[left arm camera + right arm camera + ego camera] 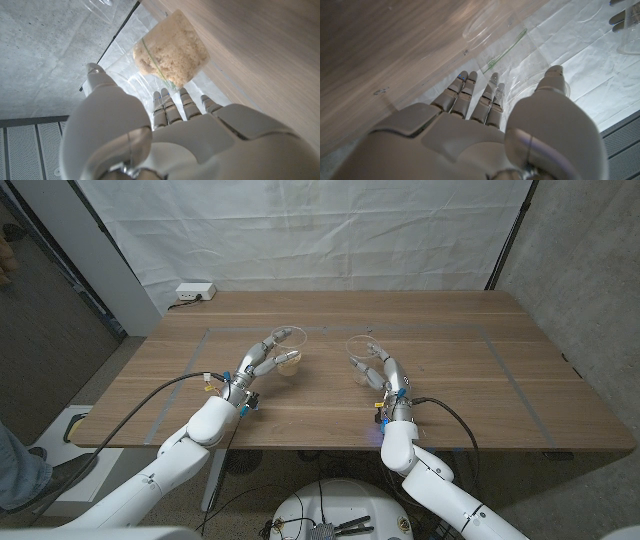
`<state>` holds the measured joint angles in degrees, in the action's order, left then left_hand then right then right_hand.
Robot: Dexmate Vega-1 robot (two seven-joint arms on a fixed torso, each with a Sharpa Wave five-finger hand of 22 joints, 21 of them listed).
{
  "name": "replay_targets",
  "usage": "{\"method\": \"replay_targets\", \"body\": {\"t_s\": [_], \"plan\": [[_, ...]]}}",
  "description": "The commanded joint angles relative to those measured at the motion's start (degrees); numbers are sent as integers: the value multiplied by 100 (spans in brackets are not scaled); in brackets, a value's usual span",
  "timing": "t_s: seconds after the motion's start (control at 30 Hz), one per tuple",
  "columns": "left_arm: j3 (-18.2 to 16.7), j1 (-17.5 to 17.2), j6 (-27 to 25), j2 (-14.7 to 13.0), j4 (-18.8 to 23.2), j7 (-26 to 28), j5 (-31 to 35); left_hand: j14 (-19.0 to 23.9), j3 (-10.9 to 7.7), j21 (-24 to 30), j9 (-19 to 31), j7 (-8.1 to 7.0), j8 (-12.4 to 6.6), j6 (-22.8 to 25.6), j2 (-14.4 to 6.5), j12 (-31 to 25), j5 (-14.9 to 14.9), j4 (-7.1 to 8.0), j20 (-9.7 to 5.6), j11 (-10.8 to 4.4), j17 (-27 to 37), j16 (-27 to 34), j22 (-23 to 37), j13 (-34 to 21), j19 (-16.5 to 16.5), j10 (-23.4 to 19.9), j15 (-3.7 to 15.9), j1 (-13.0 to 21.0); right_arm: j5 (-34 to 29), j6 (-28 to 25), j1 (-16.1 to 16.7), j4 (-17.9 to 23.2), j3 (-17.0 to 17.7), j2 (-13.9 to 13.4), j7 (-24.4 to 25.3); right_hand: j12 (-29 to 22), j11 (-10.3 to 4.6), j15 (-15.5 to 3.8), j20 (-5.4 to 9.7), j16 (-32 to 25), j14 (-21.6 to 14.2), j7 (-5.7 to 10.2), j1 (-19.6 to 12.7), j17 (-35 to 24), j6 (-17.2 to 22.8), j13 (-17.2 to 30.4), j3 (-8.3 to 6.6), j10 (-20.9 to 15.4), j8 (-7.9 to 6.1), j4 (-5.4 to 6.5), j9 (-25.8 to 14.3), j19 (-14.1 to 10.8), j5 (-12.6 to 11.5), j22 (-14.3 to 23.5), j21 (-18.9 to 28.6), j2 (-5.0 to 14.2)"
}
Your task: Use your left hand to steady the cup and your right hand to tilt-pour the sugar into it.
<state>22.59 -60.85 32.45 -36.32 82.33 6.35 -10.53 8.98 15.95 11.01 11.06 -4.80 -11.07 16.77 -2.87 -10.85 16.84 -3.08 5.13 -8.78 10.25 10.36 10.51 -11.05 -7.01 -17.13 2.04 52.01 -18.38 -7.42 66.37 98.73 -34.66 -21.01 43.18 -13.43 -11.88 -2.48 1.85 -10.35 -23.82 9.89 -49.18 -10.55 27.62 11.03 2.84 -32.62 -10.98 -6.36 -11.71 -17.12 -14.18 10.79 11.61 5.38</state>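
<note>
A clear plastic cup (pixel 290 356) holding brown sugar (pixel 170 52) stands left of the table's middle. My left hand (pixel 255 365) wraps it from the near left, thumb on one side and fingers on the other; the left wrist view shows this hand (pixel 165 145) against the cup's wall. A second clear cup (pixel 360 347), with nothing visible inside, stands upright a short way to its right. My right hand (pixel 383 372) holds it from the near right. In the right wrist view that hand (pixel 470 135) has this cup (pixel 490 30) between thumb and fingers.
A white power strip (pixel 195 292) lies at the table's back left corner. Faint tape lines mark a rectangle on the wooden table (pixel 470 390). White cloth hangs behind it. A person's leg (pixel 15 470) shows at the lower left edge.
</note>
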Motion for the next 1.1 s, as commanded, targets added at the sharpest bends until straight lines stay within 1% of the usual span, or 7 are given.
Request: {"method": "replay_targets", "body": {"t_s": [0.03, 0.27, 0.7, 0.8, 0.9, 1.0, 1.1], "plan": [[-44, -81, -36, -60, 110, 57, 26, -24, 58, 42, 27, -14, -26, 13, -23, -43, 23, 12, 4, -29, 31, 47, 33, -34, -25, -1, 125, 20, 117, 92, -79, -216, -26, 33, 42, 21, -1, -331, -60, 3, 56, 274, 58, -15, 173, 11, 25, 69, 38, 21, -11, 21, -6, 33, -9, -23], [-65, -116, -36, -94, 165, 81, 40, -29, 62, 47, 26, -14, -31, 10, -32, -53, 31, 17, 2, -21, 32, 49, 34, -34, -27, -11, 124, 22, 175, -7, -46, -160, -12, 4, -14, 42, -1, -311, -88, 8, 116, 278, 110, -19, 90, 10, 59, 117, 46, 45, -5, 57, -14, 36, -13, -51], [-61, -148, -132, -87, 207, 163, 83, -48, 70, 54, 26, -23, -39, 4, -40, -55, 45, 19, 8, -41, 31, 48, 35, -33, -38, 9, 124, 35, 188, -23, -21, -190, -36, -25, -5, 151, 44, -218, -236, 20, 353, 248, 309, -21, -245, 7, 210, 432, 73, 115, 11, 214, -51, 39, -29, -205], [-57, -163, -116, -77, 219, 184, 90, -110, 79, -25, 25, -27, -42, -4, -36, -58, 55, 15, 25, -21, 30, 32, 35, -32, -279, 20, 112, 50, 207, -39, -14, -177, -34, -31, -23, 157, 65, -212, -253, 19, 371, 248, 317, -20, -245, 6, 220, 454, 62, 116, 12, 232, -57, 39, -32, -216], [-57, -168, -115, -75, 232, 196, 95, -144, 86, -32, 25, -25, -42, -17, -34, -58, 62, 16, 25, -57, 30, 27, 36, -32, -346, 28, 115, 54, 223, -51, -8, -135, -35, -84, -99, 167, 73, -221, -261, 22, 397, 249, 322, -19, -240, 5, 228, 489, 50, 115, 13, 252, -63, 39, -35, -228], [-52, -163, -148, -74, 236, 208, 107, -178, 91, -34, 25, -22, -41, -23, -32, -57, 64, 18, 38, -39, 30, 19, 36, -32, -376, 37, 93, 53, 241, -82, 1, -77, -39, -152, -205, 213, 132, -177, -309, 35, 513, 201, 347, -18, -380, 3, 257, 654, 71, 121, 16, 318, -85, 39, -42, -258], [-31, -146, -171, -58, 201, 202, 110, -210, 99, -43, 25, -30, -31, -58, -31, -51, 69, 24, 49, -33, 32, 17, 37, -32, -444, 59, 60, 47, 257, -34, 15, -90, -25, -153, -176, 251, 274, -72, -406, 47, 738, 116, 442, -24, -569, 3, 321, 894, 71, 159, 20, 460, -119, 38, -60, -305]]}}
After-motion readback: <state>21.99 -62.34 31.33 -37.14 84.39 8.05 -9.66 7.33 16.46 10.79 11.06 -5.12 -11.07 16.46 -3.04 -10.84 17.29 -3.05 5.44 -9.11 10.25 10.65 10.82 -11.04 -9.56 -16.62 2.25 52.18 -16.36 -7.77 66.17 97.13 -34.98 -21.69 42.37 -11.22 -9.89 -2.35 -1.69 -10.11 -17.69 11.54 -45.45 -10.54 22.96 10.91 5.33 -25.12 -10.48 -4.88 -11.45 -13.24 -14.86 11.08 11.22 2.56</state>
